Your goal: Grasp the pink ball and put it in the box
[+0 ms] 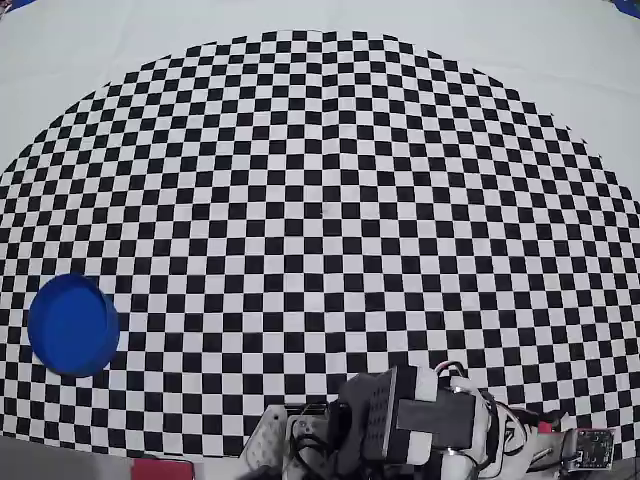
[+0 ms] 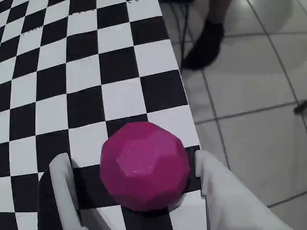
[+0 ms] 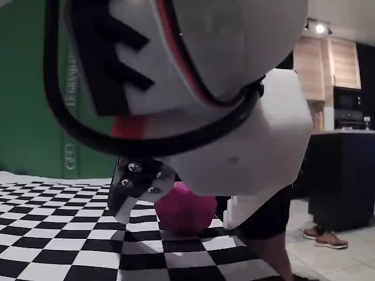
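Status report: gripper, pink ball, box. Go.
Gripper open, fingers either side of pink ball, near the checkered table's edge. Box empty, far left in overhead view. Nothing in the way.

Looks like somebody's home, open-plan kitchen area. Behind the checkered mat (image 3: 53, 225) in the fixed view there's a dark counter (image 3: 343, 175) with wood cabinets (image 3: 328, 67) above it, a built-in oven (image 3: 347, 108) and a ceiling spotlight (image 3: 319, 27). Shoes (image 3: 323, 237) sit at the counter's foot. The wrist view shows a pale tiled floor (image 2: 254, 129) beside the mat.
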Available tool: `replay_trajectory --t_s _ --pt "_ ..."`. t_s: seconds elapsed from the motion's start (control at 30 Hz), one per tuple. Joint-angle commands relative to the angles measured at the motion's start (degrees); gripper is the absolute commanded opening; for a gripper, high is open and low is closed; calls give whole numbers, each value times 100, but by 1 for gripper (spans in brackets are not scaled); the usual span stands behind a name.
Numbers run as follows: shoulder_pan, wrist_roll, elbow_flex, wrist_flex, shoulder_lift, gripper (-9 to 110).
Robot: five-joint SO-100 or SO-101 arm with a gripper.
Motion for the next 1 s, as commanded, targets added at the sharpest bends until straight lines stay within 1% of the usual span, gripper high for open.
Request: replay_trajectory --t_s 0.0,0.9,0.93,0.97 --pt "-26 -62 -352 -88 185 29" --pt "26 -62 -299 -88 79 29" --pt "26 -62 -299 -88 79 29" --pt "18 -62 -299 -88 79 24"
